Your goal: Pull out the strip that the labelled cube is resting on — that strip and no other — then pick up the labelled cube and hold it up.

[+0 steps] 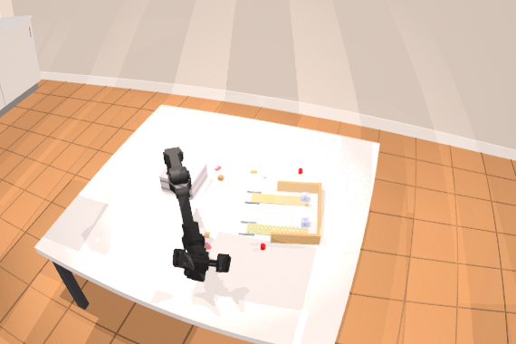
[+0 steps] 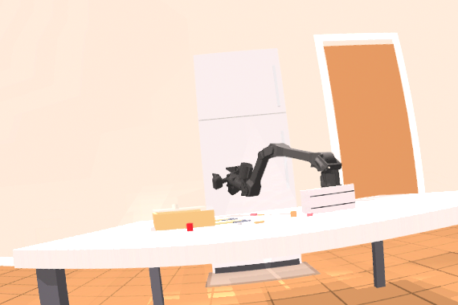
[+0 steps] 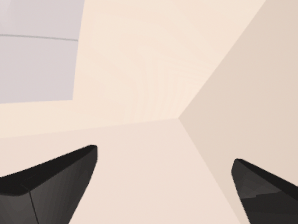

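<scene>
Two pale cubes [image 1: 305, 196] sit at the closed end of the tan tray [image 1: 320, 210], one on the plain yellow strip [image 1: 278, 199], one [image 1: 305, 222] on the patterned strip [image 1: 276, 229]; which carries the label is too small to tell. Each strip pokes out the tray's open side, probably so it can be gripped there. The gripper [image 1: 213, 264] hangs well apart from them, fingers spread wide, holding nothing.
</scene>
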